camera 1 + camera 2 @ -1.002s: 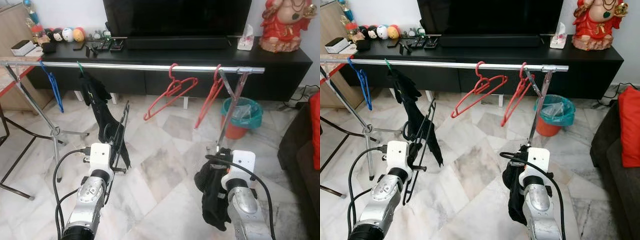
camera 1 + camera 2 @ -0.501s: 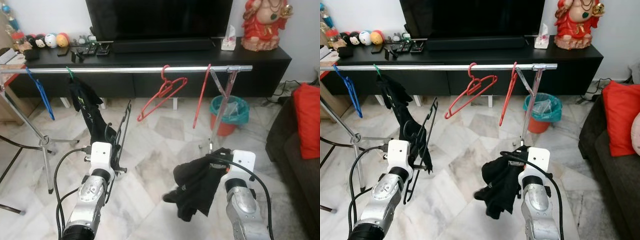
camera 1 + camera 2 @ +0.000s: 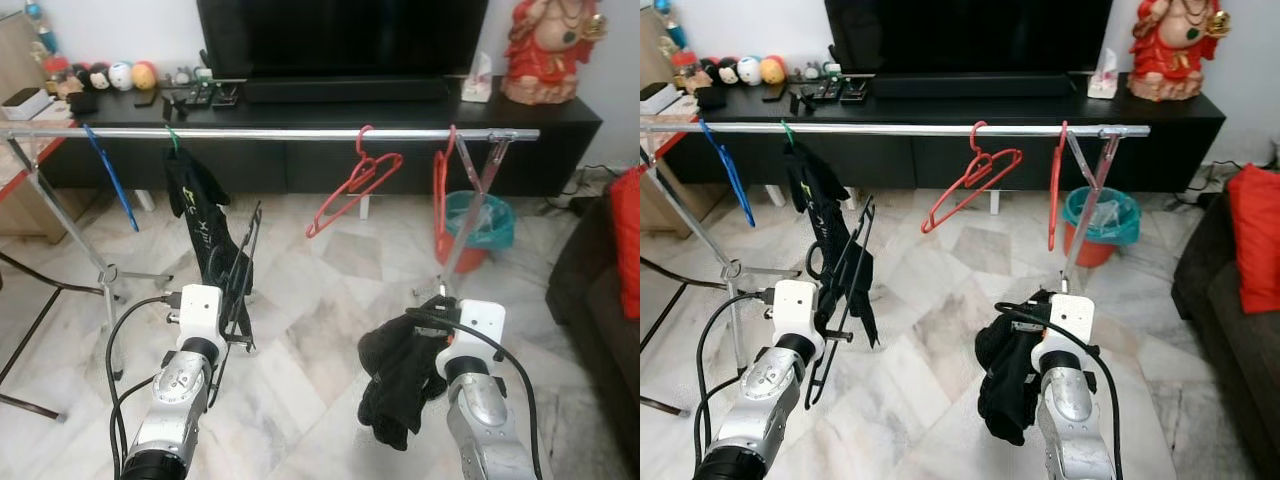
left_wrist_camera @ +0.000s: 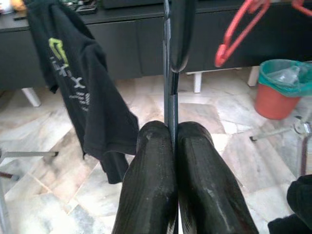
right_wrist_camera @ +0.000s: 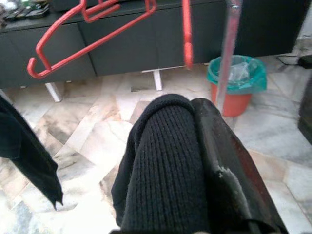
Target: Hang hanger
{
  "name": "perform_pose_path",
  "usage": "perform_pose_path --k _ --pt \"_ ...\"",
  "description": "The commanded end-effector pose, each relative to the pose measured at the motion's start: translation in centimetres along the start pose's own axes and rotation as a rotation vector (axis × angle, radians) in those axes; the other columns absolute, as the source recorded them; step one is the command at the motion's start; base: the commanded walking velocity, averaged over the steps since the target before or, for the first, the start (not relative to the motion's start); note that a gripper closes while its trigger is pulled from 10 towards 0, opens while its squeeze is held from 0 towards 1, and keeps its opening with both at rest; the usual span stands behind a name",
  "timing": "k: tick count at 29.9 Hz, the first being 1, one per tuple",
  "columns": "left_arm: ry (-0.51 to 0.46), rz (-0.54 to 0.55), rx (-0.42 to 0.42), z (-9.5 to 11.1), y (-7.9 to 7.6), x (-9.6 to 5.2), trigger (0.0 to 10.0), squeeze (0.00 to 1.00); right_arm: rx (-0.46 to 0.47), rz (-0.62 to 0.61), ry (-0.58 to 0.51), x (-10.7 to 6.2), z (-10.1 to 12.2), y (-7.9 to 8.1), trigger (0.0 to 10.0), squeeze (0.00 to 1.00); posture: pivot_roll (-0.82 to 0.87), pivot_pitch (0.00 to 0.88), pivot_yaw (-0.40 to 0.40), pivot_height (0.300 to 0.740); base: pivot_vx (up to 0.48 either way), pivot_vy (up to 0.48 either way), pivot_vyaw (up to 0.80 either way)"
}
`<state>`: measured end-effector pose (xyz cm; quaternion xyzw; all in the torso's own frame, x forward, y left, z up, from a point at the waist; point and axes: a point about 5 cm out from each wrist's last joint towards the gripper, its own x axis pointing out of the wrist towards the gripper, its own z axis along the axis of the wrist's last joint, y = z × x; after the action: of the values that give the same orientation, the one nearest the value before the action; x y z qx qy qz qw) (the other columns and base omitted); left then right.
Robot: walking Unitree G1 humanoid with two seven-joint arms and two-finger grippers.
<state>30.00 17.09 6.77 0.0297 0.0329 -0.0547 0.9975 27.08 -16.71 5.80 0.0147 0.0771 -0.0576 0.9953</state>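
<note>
Two silver metal forearms, ribbed and rounded, each end in a white box-shaped wrist housing. Black cables loop from the left arm [image 3: 175, 395] and another arches over the right arm [image 3: 480, 400]. A round bolted joint sits below each housing. The left pincer [image 4: 171, 146] has thick, glossy black fingers [image 4: 148, 185] with rounded tips, scuffed with fine pale flecks.

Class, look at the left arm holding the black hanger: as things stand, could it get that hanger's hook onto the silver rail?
Probably yes. The left gripper is shut on the black hanger, and the silver rail has a bare stretch between the black shirt and the red hanger. It would need raising and moving forward.
</note>
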Motion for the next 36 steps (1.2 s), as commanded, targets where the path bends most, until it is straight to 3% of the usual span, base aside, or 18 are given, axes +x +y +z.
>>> perform_pose_path --k 1,28,36 --pt "-0.015 0.006 -0.010 0.38 0.21 -0.03 10.0 0.00 0.003 -0.001 -0.022 0.03 0.36 0.01 10.0 0.00 -0.14 0.000 0.085 0.740 0.000 0.352 0.00" --pt "-0.017 0.005 -0.011 0.73 0.29 0.14 10.0 0.00 0.003 -0.015 -0.029 0.38 0.68 -0.08 10.0 0.00 -0.13 0.000 0.095 0.740 0.000 0.348 0.00" --pt "-0.028 -0.010 -0.009 0.86 0.06 0.12 10.0 0.00 0.002 -0.017 -0.030 0.52 0.78 -0.12 10.0 0.00 -0.13 0.000 0.096 0.740 0.000 0.105 0.00"
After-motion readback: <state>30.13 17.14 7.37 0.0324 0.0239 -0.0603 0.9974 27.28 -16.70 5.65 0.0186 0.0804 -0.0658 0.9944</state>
